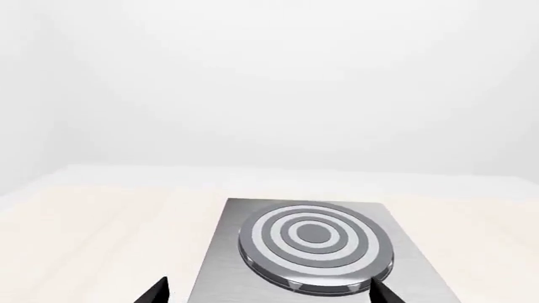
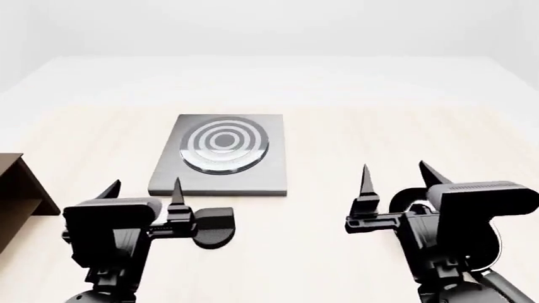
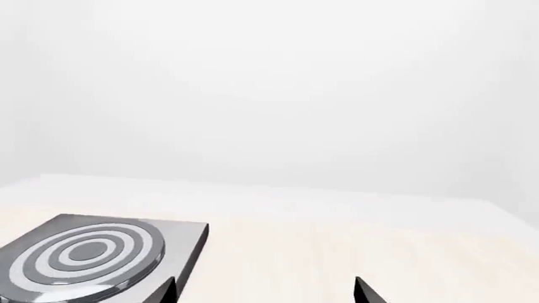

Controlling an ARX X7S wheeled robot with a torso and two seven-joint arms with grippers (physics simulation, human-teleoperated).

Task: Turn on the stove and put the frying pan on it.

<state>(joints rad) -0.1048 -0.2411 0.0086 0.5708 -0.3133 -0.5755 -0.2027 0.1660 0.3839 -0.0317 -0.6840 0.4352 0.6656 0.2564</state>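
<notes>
As things stand: left pincer (image 2: 145, 184) and right pincer (image 2: 394, 169) both released, holding nothing.
Stove (image 2: 221, 156): mid-bench, towards the far edge, ahead of the left pincer; burner (image 2: 224, 145) bare.
Black lump (image 2: 212, 227): just beside the left pincer, off the stove's near edge; knob or not, cannot tell.
Frying pan: not surely seen; a dark round shape (image 2: 411, 201), pale-rimmed, sits behind the right pincer, mostly hidden.
Handle axis: hidden.
Nearer arm: left for the stove, probably.
</notes>
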